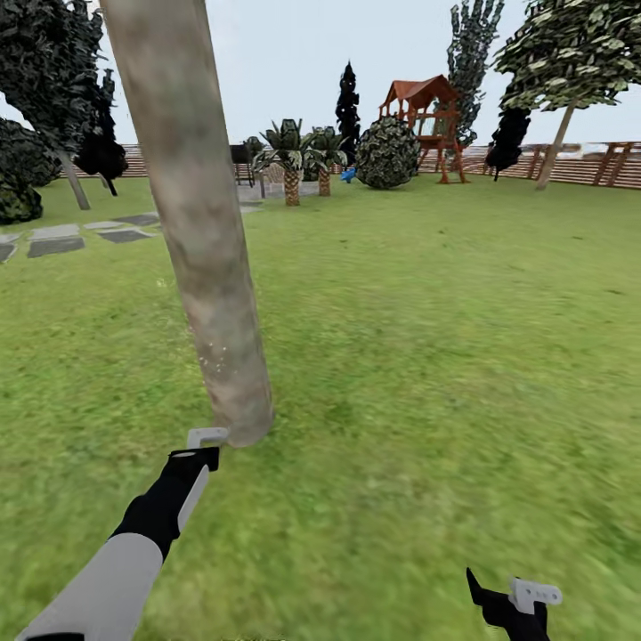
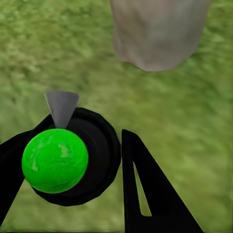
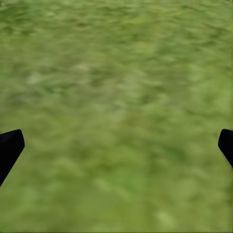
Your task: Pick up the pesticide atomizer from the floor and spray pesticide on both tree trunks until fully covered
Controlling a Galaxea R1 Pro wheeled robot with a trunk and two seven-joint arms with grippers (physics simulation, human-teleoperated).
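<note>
A thick pale grey-beige mottled tree trunk (image 1: 200, 231) rises from the grass floor (image 1: 427, 356) just ahead at left. My left gripper (image 1: 198, 456) is at the trunk's base, shut on the pesticide atomizer (image 1: 206, 437), whose pale grey head points at the trunk. In the left wrist view the atomizer (image 2: 68, 158) shows as a black round body with a green top and grey nozzle between the black fingers (image 2: 145, 189), and the trunk's foot (image 2: 158, 31) lies just beyond. My right gripper (image 1: 515, 602) hangs low at right, open over bare grass (image 3: 116, 97).
Grey stepping stones (image 1: 80, 236) lie at left. A pale-trunked dark tree (image 1: 76, 178) stands far left and another leaning tree (image 1: 556, 133) far right. Short palms (image 1: 292, 165), a round bush (image 1: 387, 153), a wooden play tower (image 1: 427, 125) and a slat fence (image 1: 579, 165) line the back.
</note>
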